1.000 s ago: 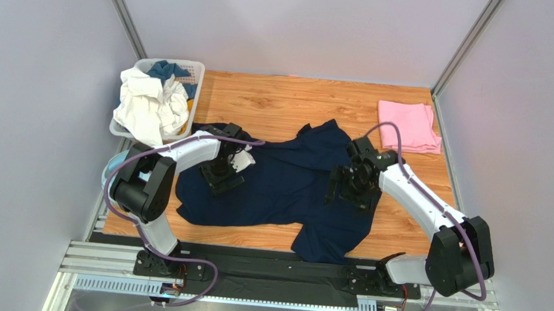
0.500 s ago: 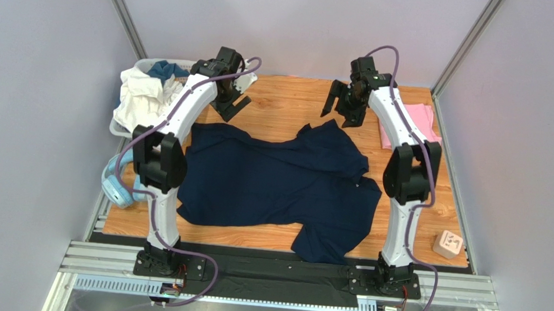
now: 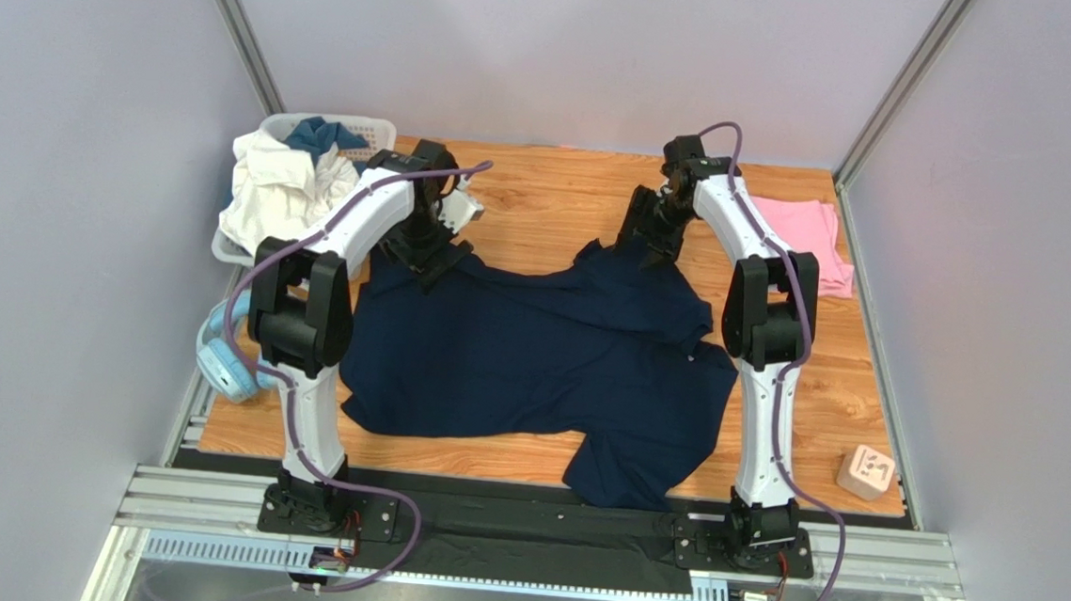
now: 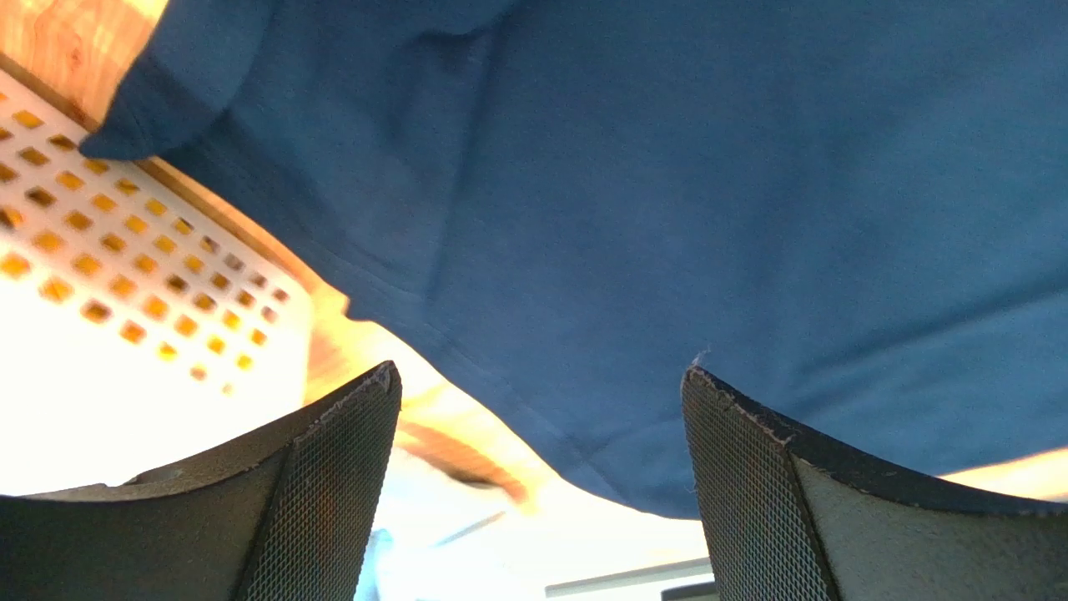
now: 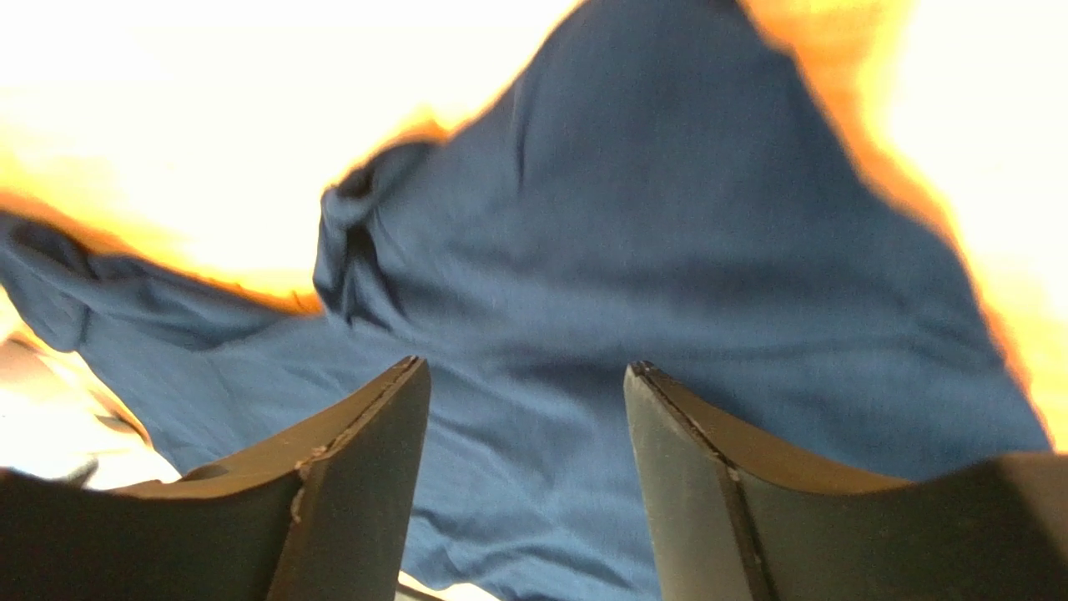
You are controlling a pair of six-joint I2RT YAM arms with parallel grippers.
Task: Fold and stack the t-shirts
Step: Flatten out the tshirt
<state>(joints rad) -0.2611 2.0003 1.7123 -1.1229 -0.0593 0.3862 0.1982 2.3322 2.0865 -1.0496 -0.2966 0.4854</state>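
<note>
Both grippers have dropped from high over the far half of the table (image 3: 549, 189) down to the far edge of the navy shirt (image 3: 524, 349). That shirt lies spread and rumpled across the middle of the wooden table, with one sleeve pointing to the far side and the other hanging toward the near edge.

The left gripper (image 3: 432, 247) sits over the shirt's far-left corner, just beside the basket (image 3: 373, 131). Its fingers are spread wide, and navy cloth fills the gap beyond them in the wrist view. The right gripper (image 3: 647, 232) hangs at the far sleeve, fingers likewise apart with nothing pinched. Whether either one touches the cloth I cannot tell.

The basket stands in the far-left corner, holding a crumpled white cloth (image 3: 273, 190). The pink shirt (image 3: 825, 250) lies folded at the far-right corner, partly hidden behind the right arm (image 3: 768, 303). Light-blue headphones (image 3: 223, 364) rest off the table's left edge. A small block (image 3: 865, 472) sits near the right front corner.
</note>
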